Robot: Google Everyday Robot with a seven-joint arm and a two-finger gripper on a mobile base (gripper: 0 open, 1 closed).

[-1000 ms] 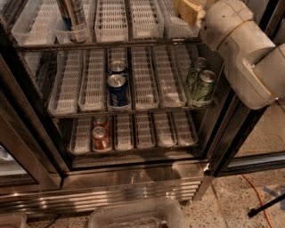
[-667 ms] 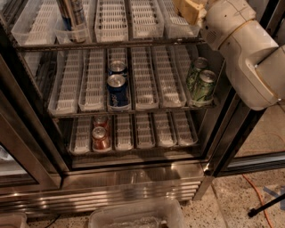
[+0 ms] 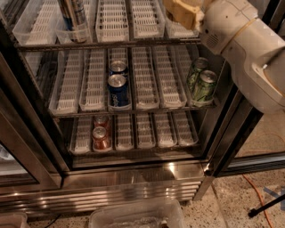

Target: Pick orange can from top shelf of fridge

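Observation:
The fridge (image 3: pixel 133 178) stands open in front of me, with wire shelves of white slotted trays. The top shelf (image 3: pixel 111 44) runs along the upper edge of the view. A tall slim silver-blue can (image 3: pixel 73 18) stands in a tray at its left. My gripper (image 3: pixel 181 13), tan-coloured, reaches over the trays at the right end of the top shelf, on the end of the white arm (image 3: pixel 240 49). The orange can does not show; it is hidden or out of view.
Two blue cans (image 3: pixel 118 89) stand in a middle-shelf lane, and two green cans (image 3: pixel 204 87) at its right end under the arm. Red cans (image 3: pixel 100 137) sit on the lower shelf. A clear plastic bin (image 3: pixel 133 216) and an orange cable (image 3: pixel 258 196) lie on the floor.

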